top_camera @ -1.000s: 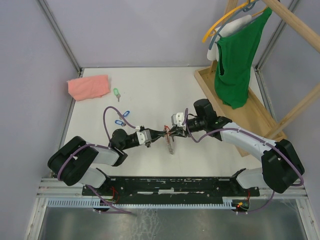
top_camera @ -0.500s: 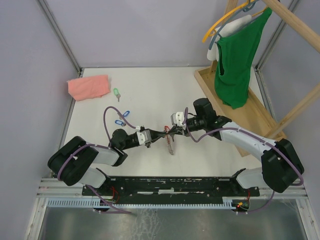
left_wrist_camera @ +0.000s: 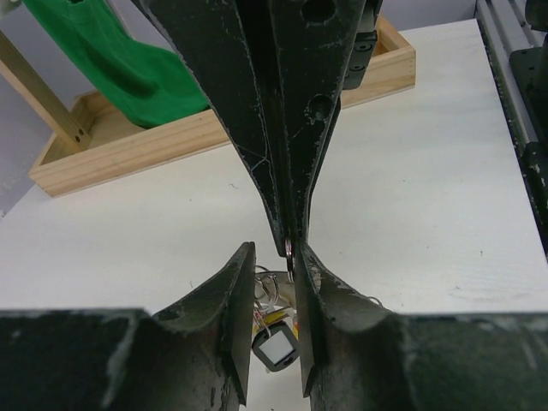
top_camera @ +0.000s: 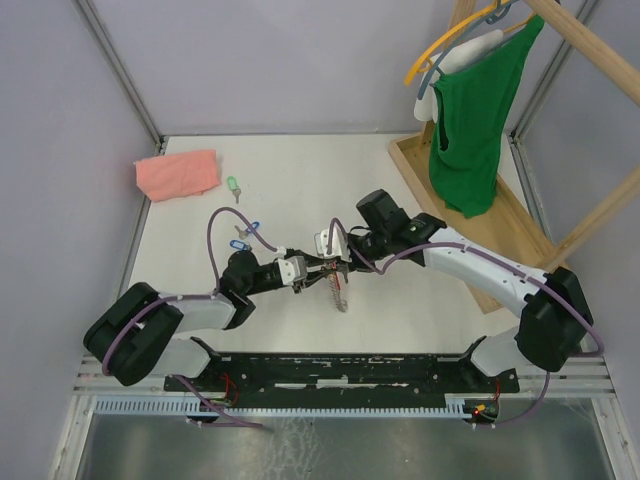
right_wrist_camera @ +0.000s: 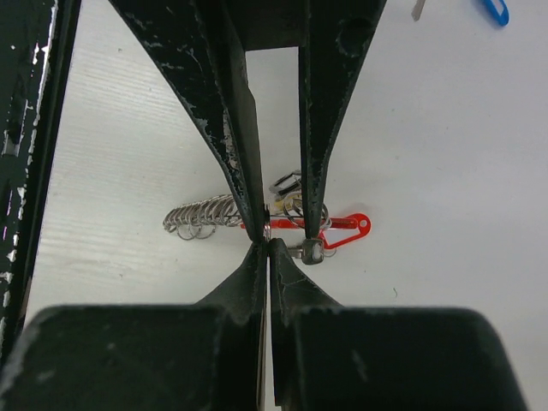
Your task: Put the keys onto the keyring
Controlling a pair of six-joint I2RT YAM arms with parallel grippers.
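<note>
The keyring (top_camera: 341,292) hangs between the two grippers over the middle of the table. Its row of silver loops (right_wrist_camera: 201,214), red band (right_wrist_camera: 341,224) and a silver key head (right_wrist_camera: 310,251) show in the right wrist view. My right gripper (right_wrist_camera: 267,244) is shut on one small ring of it. My left gripper (left_wrist_camera: 274,257) is open, its fingers on either side of the right fingertips (left_wrist_camera: 287,231). Below it hangs the black tag (left_wrist_camera: 276,349). Two blue keys (top_camera: 243,235) and a green key (top_camera: 233,187) lie on the table to the left.
A pink folded cloth (top_camera: 177,173) lies at the back left. A wooden rack base (top_camera: 500,215) stands along the right side, and a green garment (top_camera: 478,110) hangs on a hanger above it.
The left jaws have parted from shut. The right gripper has turned, but the spot where the grippers meet and the keyring have stayed in place.
</note>
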